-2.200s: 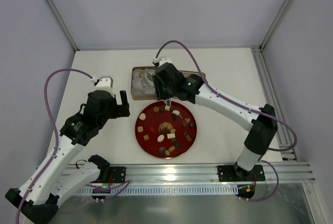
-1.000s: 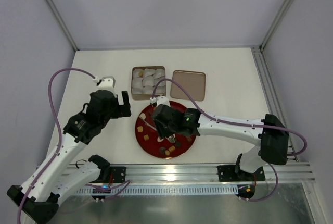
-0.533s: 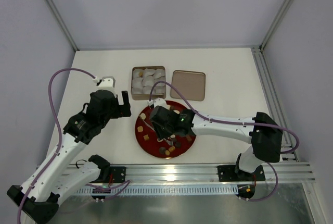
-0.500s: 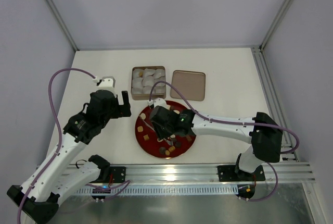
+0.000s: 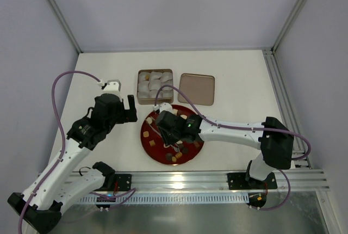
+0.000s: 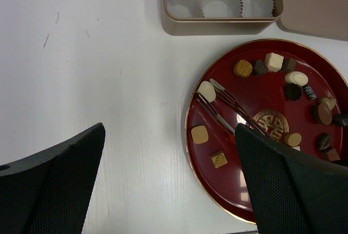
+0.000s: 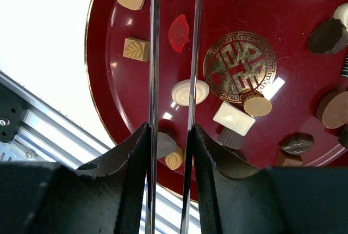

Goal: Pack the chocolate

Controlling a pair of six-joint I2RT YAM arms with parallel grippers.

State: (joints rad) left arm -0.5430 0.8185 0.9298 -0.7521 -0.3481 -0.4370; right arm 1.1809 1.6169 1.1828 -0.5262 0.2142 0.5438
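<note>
I logged the right gripper [image 7: 171, 136], its long steel prongs [image 7: 151, 54] apart, straddling one cream oval sweet [image 7: 178, 32] at ten o'clock of the round red plate [image 7: 255, 11]'s gold emblem [image 7: 239, 65], presumably to pinch it.

The right gripper [image 5: 156, 129] is hovering over the red plate [image 5: 191, 156], the left gripper [image 5: 126, 110] hanging at its ten o'clock, the tin [image 5: 138, 89] sitting at twelve

I work over a flat white table [image 5: 239, 76]. Three things sit directly on it. A round glossy dark-red plate with a thin gold rim [image 5: 143, 134] is front-centre. A square gold metal tin [image 5: 138, 88] is just behind the plate, a narrow strip of table between them. A flat tan square lid [image 5: 196, 88] is just right of the tin, and I can't tell if it touches the plate. There are faint dark scuffs [image 6: 46, 39] at the table's left.
</note>
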